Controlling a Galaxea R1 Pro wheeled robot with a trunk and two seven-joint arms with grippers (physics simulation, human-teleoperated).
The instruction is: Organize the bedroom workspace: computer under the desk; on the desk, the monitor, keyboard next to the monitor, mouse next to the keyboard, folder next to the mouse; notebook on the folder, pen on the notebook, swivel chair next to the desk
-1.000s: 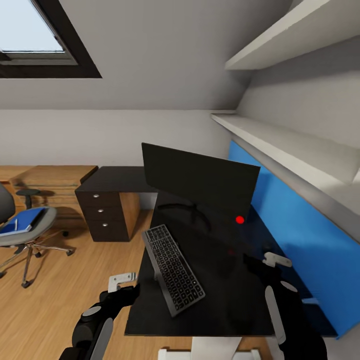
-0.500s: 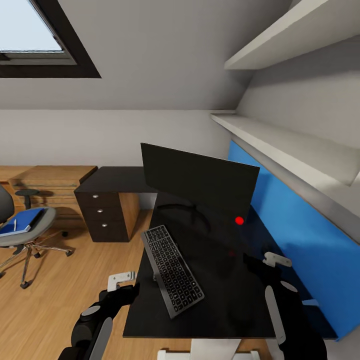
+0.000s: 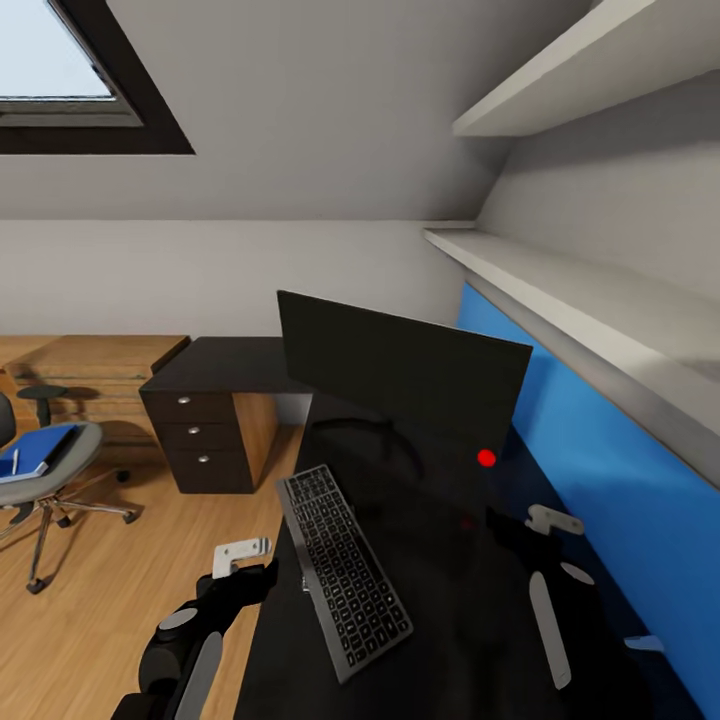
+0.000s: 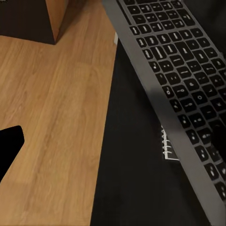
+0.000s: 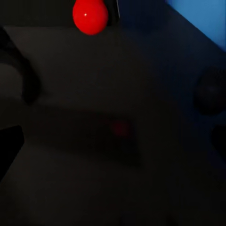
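Note:
The black monitor (image 3: 400, 372) stands on the glossy black desk (image 3: 450, 600). In front of it the grey-framed keyboard (image 3: 345, 572) lies slanted at the desk's left edge. Its near side (image 4: 179, 94) is raised over a small white ridged piece (image 4: 167, 149). At far left the swivel chair (image 3: 60, 468) carries the blue folder (image 3: 38, 447) and the white pen (image 3: 15, 461). My left gripper (image 3: 243, 558) hovers open beside the desk's left edge. My right gripper (image 3: 553, 520) hovers open over the desk's right part. A dark rounded shape (image 5: 209, 92) near the blue wall may be the mouse.
A dark drawer unit (image 3: 200, 440) with silver knobs sits under the desk's far wing, with low wooden shelving (image 3: 90, 375) left of it. The blue wall panel (image 3: 600, 470) and white shelves (image 3: 560, 285) border the desk on the right. A red dot (image 3: 486, 458) shows by the monitor. The floor is wood (image 3: 120, 590).
The whole picture has shifted: the camera has moved nearer the desk, so chair and drawers slid left. Both grippers keep their pose, and nothing was taken or let go.

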